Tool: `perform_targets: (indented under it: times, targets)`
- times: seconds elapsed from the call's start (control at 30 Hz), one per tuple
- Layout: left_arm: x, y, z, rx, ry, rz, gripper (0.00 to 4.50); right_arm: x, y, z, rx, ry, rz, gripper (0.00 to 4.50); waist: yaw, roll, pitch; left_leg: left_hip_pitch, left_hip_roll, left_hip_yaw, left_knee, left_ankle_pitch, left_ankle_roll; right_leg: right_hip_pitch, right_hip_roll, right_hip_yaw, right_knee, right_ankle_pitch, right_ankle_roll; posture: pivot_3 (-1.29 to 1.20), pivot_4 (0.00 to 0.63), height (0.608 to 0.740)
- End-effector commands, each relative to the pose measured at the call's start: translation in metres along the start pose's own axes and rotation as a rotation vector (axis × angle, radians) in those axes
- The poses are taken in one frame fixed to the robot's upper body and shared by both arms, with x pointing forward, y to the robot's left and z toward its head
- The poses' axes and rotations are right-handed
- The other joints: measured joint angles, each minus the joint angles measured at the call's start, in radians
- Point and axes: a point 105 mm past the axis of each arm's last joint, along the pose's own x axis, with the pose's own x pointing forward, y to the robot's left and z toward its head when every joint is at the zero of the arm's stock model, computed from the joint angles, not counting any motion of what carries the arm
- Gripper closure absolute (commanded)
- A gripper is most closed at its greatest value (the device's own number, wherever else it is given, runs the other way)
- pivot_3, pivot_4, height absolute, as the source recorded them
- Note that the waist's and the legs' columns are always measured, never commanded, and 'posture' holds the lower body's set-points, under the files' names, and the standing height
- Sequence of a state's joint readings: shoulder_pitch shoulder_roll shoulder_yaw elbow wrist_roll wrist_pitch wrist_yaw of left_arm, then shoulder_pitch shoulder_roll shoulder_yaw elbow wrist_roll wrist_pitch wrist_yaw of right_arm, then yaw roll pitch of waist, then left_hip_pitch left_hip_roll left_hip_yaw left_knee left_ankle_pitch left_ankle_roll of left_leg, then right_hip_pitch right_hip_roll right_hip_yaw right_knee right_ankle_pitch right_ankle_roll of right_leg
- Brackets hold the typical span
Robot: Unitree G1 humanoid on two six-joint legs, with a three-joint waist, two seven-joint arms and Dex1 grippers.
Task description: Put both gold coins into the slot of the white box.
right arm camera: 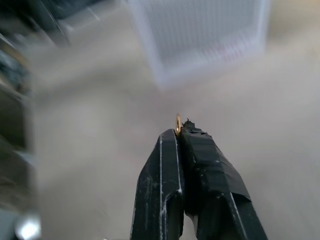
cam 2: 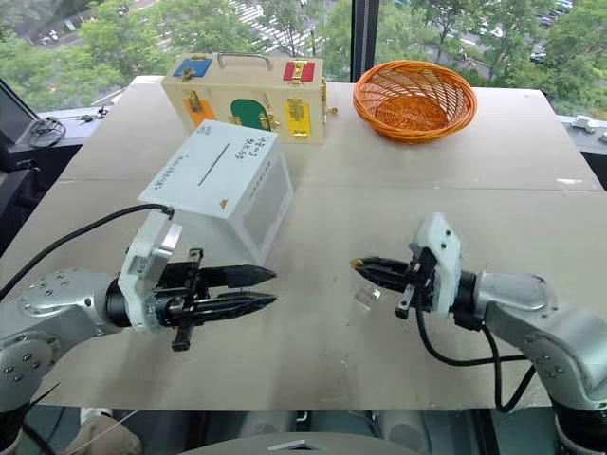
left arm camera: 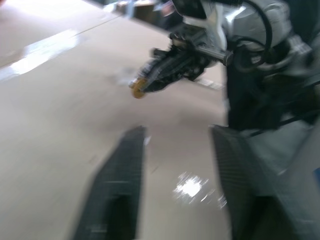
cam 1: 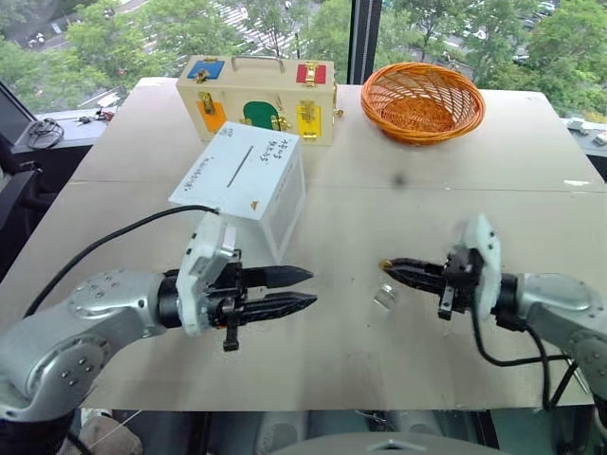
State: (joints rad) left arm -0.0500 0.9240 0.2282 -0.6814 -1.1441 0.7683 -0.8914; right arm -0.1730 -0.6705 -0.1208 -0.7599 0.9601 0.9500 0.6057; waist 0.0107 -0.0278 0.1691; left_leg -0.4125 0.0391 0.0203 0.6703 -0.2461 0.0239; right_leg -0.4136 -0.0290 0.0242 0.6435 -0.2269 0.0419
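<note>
The white box stands tilted at the table's middle left, its dark slot on the upper face. My right gripper hovers above the table to the right of the box, pointing left, shut on a small gold coin pinched at the very fingertips. That coin also glints in the left wrist view. In front of the box my left gripper points right toward the other one. Its fingers stand slightly apart with nothing between them.
A small clear plastic square lies on the table under the right gripper. At the back stand a cream wooden case with coloured doors and an orange wicker basket. A black cable trails from the left arm.
</note>
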Motion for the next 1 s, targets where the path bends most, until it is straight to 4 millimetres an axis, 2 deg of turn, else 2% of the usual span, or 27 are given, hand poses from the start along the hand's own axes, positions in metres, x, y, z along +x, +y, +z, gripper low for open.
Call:
perform_targets:
  times: [0.03, 0.2, 0.43, 1.0]
  targets:
    - [0.010, 0.002, 0.013, -0.044, -0.061, -0.041, 3.43, -0.001, 0.018, 0.023, -0.024, -0.040, 0.106, 4.50, 0.001, 0.000, 0.000, 0.000, 0.000, 0.000, 0.000, 0.000, 0.000, 0.000, 0.000, 0.000, 0.000, 0.000, 0.000, 0.00, 0.150, 0.740]
    - [0.024, 0.009, 0.027, -0.061, -0.107, -0.089, 3.43, 0.002, 0.023, 0.037, -0.070, -0.034, 0.160, 4.50, 0.002, 0.000, 0.000, -0.001, -0.001, 0.000, 0.000, 0.000, 0.000, 0.000, 0.001, 0.000, 0.000, 0.001, 0.001, 0.00, 0.150, 0.740]
    - [0.032, 0.014, 0.030, -0.062, -0.115, -0.121, 3.43, 0.006, 0.027, 0.048, -0.107, -0.041, 0.191, 4.50, 0.000, 0.000, 0.000, -0.001, -0.001, 0.001, 0.000, 0.000, 0.000, 0.000, 0.001, 0.000, 0.000, 0.001, 0.001, 0.00, 0.150, 0.740]
    - [0.037, 0.013, 0.028, -0.061, -0.121, -0.159, 3.43, 0.008, 0.034, 0.053, -0.123, -0.059, 0.227, 4.50, 0.001, 0.000, 0.000, -0.001, -0.001, 0.001, 0.000, 0.000, 0.000, 0.000, 0.001, 0.000, 0.000, 0.001, 0.001, 0.00, 0.150, 0.740]
